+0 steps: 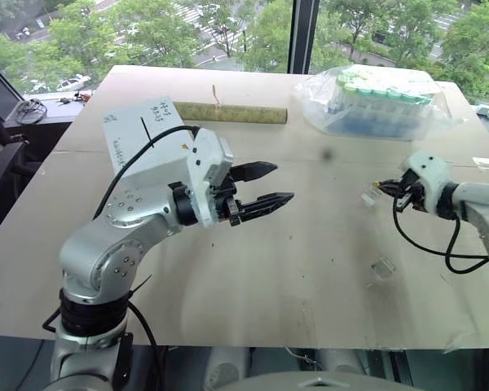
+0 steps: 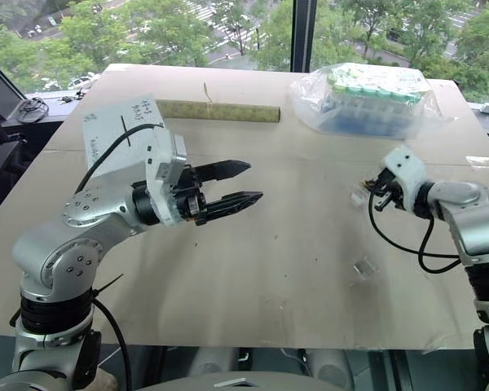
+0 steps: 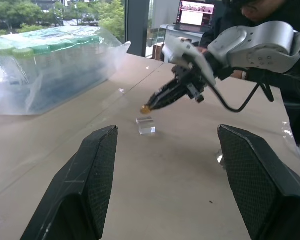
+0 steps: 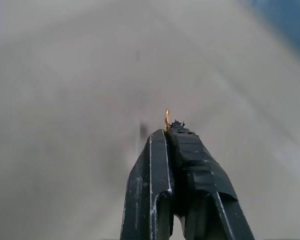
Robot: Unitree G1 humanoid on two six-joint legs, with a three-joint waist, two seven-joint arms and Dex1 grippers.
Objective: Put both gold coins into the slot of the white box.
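Observation:
My right gripper [image 1: 381, 188] is shut on a small gold coin [image 3: 146, 108], held a little above the table at the right. The coin's edge sticks up past the fingertips [image 4: 167, 119]. A clear holder [image 3: 146, 126] lies just below that gripper. The white box [image 1: 143, 134] stands at the back left, its black slot [image 1: 151, 124] on top beside handwriting. My left gripper [image 1: 282, 182] hangs open and empty in front of the box, pointing right toward the other arm.
A clear bag of green-capped tubes [image 1: 379, 99] lies at the back right, and a long greenish roll [image 1: 231, 112] at the back middle. Another clear holder [image 1: 383, 267] lies near the front right. A person [image 3: 260, 10] sits beyond the table's right side.

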